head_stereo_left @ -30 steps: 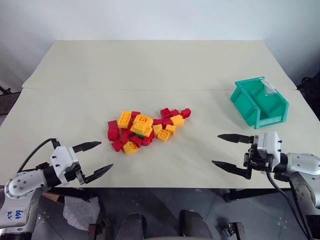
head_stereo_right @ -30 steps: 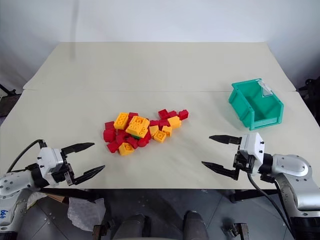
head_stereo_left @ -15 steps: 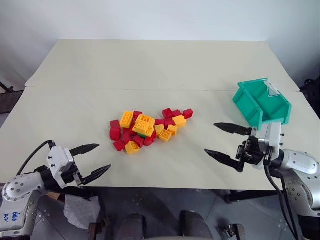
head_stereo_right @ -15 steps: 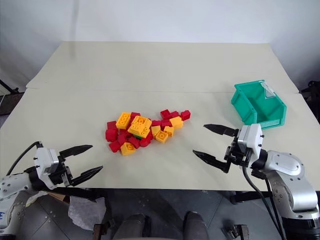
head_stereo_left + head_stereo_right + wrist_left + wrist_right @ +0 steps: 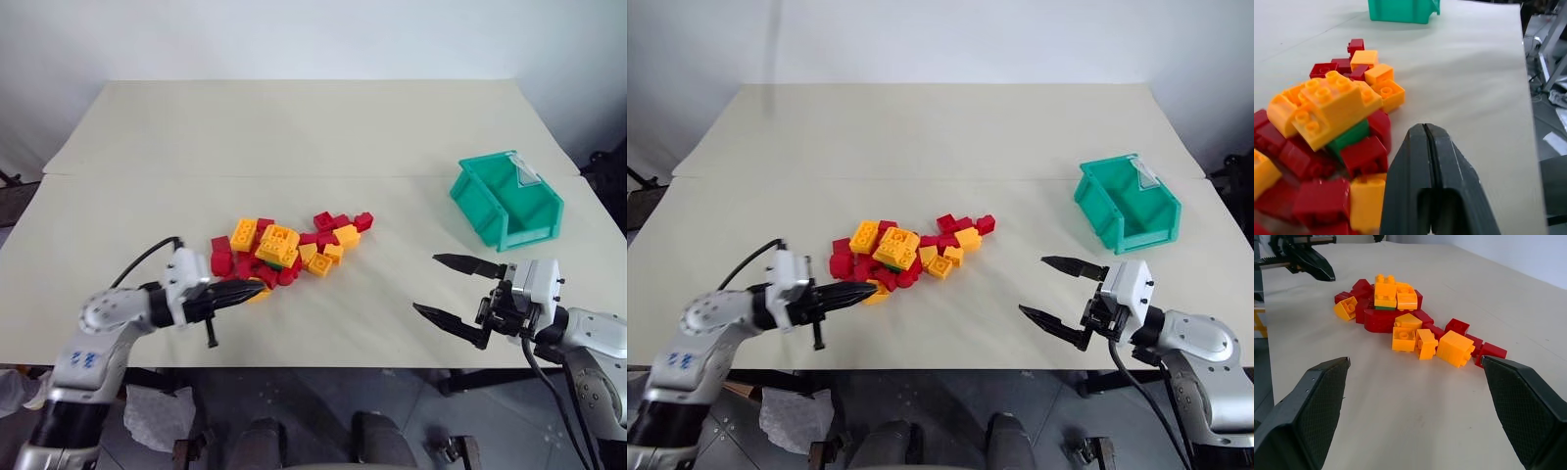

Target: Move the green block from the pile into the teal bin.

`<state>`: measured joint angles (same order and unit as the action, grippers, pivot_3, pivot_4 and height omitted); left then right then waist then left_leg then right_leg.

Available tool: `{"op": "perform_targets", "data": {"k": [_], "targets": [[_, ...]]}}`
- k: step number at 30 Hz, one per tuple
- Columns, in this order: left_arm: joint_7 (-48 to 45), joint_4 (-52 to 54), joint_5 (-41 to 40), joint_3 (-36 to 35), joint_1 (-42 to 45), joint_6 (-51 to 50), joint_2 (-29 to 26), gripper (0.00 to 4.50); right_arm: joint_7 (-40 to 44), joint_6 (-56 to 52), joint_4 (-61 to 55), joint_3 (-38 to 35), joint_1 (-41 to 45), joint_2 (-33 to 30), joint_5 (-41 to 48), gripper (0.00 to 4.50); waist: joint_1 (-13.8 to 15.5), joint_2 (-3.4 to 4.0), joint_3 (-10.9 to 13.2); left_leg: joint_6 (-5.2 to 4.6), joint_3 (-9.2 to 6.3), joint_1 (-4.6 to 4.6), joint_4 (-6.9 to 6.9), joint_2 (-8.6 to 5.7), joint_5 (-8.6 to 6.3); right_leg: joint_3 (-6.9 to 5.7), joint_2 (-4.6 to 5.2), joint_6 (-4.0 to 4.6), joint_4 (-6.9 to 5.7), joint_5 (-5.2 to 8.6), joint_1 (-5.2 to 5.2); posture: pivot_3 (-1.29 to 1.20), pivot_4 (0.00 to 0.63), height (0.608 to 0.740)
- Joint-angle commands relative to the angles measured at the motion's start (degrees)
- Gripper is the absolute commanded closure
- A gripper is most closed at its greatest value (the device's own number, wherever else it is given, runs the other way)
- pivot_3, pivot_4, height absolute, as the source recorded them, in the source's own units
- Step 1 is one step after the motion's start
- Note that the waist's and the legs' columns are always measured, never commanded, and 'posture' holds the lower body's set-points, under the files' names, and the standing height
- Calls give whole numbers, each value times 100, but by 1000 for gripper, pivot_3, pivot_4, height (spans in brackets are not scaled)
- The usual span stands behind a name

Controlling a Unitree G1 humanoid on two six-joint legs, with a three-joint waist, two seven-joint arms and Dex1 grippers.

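Left hand (image 5: 245,289), fingers pressed together on nothing at the pile (image 5: 284,247) mid-frame, could plough red bricks over the buried green block (image 5: 1349,136) (right hand (image 5: 458,290) spread).

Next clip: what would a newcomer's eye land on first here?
The heap of red and yellow-orange studded plastic bricks mid-table, with a small green plastic brick half buried under a large yellow one. The left gripper, shut, points into the heap's near edge. The teal plastic bin stands far right, beyond the open right gripper.
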<state>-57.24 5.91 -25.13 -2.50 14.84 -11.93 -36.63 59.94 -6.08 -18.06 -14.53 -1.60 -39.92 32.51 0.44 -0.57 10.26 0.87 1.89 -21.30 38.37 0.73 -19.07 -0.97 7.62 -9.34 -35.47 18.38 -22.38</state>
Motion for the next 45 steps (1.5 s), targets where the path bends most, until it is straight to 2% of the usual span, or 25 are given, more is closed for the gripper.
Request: {"op": "perform_targets", "data": {"k": [1,4,11,15,17,23,26,29,36,45], "targets": [[111,-519,307,262,573,32,186,4430,-135,116,-332,-178,-78,30,26,0,8,-1,0,-1,2,-1,4,1,-1,0,0,0,0,0,0,0,150,740],[228,-1370,755,534,1190,356,465,4430,-252,126,-450,-182,-156,70,19,0,40,-1,0,-2,6,0,3,-1,-2,-1,-1,-2,-2,-1,-2,0,150,740],[643,-2775,1254,547,2048,976,1031,4430,-461,162,-642,-140,-350,179,-34,0,60,-4,2,-2,15,0,9,1,-2,-4,-1,-3,-7,-1,-7,0,150,740],[946,-3497,1268,370,2537,1256,1355,4430,-545,172,-708,-85,-404,239,-66,0,91,-4,2,-6,17,-4,28,0,-5,-4,0,-5,-6,-3,-4,0,150,740],[764,-3600,1227,361,2606,1327,1332,4430,-577,161,-737,-65,-413,252,-66,0,92,-5,3,-8,17,-9,37,0,-6,-4,0,-6,-7,-3,-5,0,150,740],[-86,-3362,907,168,2406,1187,805,4430,-581,147,-743,-114,-448,225,-24,0,50,-5,2,-7,18,-10,38,3,-8,-6,-2,-6,-13,-3,-9,0,150,740],[-656,-3312,803,23,2258,1261,310,3845,-574,156,-713,-112,-457,225,-33,0,41,-5,2,-8,17,-11,43,3,-8,-6,-2,-6,-14,-3,-8,0,150,740],[-1239,-2873,663,18,2011,1216,-80,2885,-551,167,-671,-84,-460,231,-46,0,28,-5,2,-8,17,-11,43,5,-10,-6,-2,-6,-15,-3,-9,0,150,740],[-979,-2764,1058,175,2013,1453,-28,701,-518,164,-599,-21,-384,229,-57,0,93,-5,3,-23,17,-16,67,2,-21,-7,2,-8,-13,-4,1,0,150,740],[-901,-3203,1573,718,2666,1575,374,701,-441,119,-516,38,-235,190,-37,0,91,-6,3,-23,19,-16,68,3,-21,-8,0,-8,-15,-4,-3,0,150,740]]}}
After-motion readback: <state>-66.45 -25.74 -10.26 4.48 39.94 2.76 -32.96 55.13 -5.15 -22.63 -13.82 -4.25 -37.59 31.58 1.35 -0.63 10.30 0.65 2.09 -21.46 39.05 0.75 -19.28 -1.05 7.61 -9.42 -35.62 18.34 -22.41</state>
